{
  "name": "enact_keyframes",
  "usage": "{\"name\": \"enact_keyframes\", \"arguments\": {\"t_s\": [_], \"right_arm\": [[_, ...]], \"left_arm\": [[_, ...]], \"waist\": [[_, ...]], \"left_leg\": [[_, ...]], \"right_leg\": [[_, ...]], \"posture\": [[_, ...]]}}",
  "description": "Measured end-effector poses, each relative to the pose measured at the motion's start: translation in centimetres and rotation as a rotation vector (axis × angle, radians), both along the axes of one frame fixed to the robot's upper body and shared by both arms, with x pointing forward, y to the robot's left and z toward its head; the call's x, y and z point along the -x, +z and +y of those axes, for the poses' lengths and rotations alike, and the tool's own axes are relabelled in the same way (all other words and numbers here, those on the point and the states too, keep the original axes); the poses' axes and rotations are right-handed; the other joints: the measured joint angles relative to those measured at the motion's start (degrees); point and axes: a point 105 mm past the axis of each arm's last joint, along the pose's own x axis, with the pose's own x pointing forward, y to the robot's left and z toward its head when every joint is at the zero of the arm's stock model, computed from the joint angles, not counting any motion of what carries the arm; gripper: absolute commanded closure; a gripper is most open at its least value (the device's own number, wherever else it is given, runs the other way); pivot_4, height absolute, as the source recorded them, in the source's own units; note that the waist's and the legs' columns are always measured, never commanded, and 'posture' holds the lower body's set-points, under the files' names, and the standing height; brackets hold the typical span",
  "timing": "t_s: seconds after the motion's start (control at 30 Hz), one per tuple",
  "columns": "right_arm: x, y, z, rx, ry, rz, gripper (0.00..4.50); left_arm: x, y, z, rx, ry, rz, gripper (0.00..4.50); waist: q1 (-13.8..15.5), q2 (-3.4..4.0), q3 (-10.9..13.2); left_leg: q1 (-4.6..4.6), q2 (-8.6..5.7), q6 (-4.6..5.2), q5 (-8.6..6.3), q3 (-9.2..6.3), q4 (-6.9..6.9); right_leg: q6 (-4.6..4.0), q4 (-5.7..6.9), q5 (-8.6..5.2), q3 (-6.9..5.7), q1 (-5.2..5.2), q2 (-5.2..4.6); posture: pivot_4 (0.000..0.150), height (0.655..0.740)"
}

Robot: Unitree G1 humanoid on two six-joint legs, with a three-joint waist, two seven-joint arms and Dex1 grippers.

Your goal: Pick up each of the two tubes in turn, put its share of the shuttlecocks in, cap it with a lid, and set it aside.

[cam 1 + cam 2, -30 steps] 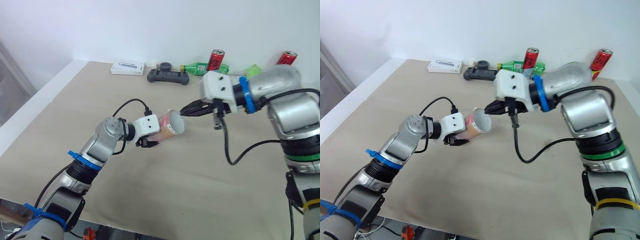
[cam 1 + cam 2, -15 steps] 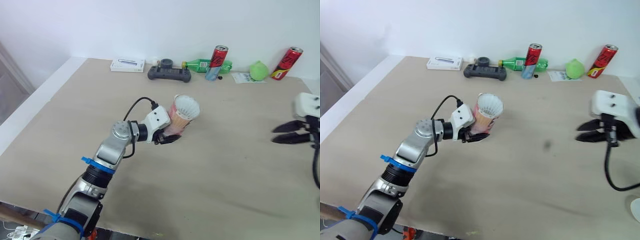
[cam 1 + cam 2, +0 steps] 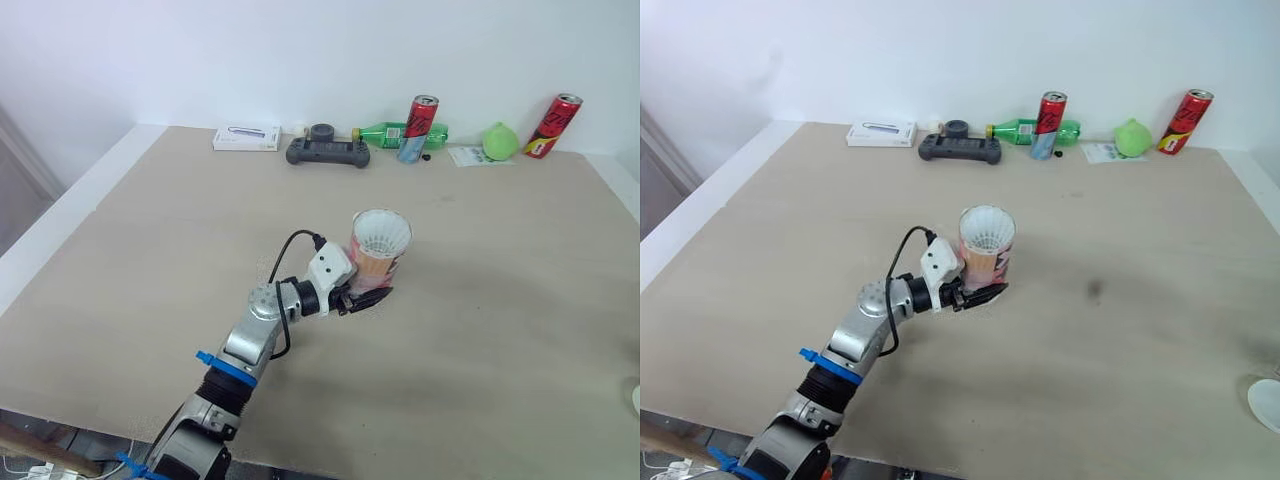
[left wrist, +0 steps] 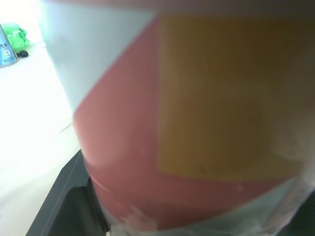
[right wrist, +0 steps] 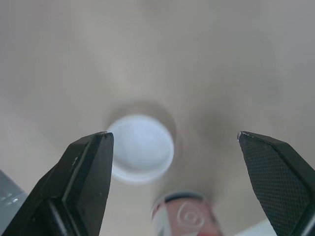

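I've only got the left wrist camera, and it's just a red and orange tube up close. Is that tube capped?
Observer: No. The red and orange cardboard tube is open on top, with white shuttlecock feathers showing inside.
Operator: Is it upright?
Observer: Roughly upright, gripped low down by the left gripper.
Operator: Where's a lid?
Observer: A round white plastic lid lies on the beige table, straight ahead of the open right gripper.
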Motion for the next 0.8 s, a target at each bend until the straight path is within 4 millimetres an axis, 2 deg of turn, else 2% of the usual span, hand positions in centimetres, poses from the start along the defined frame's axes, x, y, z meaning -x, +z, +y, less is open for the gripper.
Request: {"name": "enact_keyframes", "arguments": {"t_s": [0.07,0.13,0.4,0.63,0.73,0.8], "right_arm": [[-0.2,-1.3,-0.5,0.024,0.016,0.020,0.14],[-0.4,-1.9,-0.5,0.029,0.027,0.032,0.14],[-1.9,-4.7,-0.7,0.100,0.119,0.130,0.14],[-1.9,-6.4,-1.0,0.100,0.107,0.187,0.14],[-1.7,-6.8,-1.2,0.096,0.093,0.198,0.95],[-1.5,-6.8,-1.4,0.100,0.087,0.209,2.10]], "left_arm": [[0.3,-1.1,-0.1,-0.015,-0.003,0.018,1.52],[0.4,-1.3,-0.1,-0.020,-0.005,0.020,1.52],[0.5,-1.2,-0.3,-0.025,-0.002,0.002,1.52],[0.6,-1.1,-0.4,-0.030,0.001,-0.007,1.52],[0.6,-1.0,-0.4,-0.029,0.002,-0.010,1.52],[0.6,-1.1,-0.4,-0.032,0.004,-0.010,1.52]], "waist": [[0.02,0.00,0.00],[0.10,0.03,0.02],[0.13,0.14,0.03],[0.12,0.16,0.02],[0.14,0.15,0.02],[0.14,0.12,0.03]], "left_leg": [[0.00,0.01,0.00,0.00,0.05,-0.01],[0.00,0.00,0.00,0.00,0.05,-0.01],[0.11,-0.06,0.01,0.00,0.49,0.04],[0.13,-0.04,0.01,0.00,0.50,0.04],[0.15,-0.03,0.01,0.00,0.50,0.05],[0.17,-0.03,0.01,0.01,0.50,0.08]], "right_leg": [[0.03,0.01,0.02,0.13,-0.03,0.09],[0.06,0.01,0.03,0.21,-0.04,0.13],[0.35,0.00,0.21,0.75,-0.06,0.12],[0.33,0.00,0.24,0.81,-0.06,0.15],[0.30,0.00,0.26,0.80,-0.02,0.16],[0.29,0.00,0.27,0.80,0.01,0.16]], "posture": [[0.150,0.7400],[0.150,0.7400],[0.150,0.7400],[0.150,0.7400],[0.150,0.7400],[0.150,0.7400]]}}
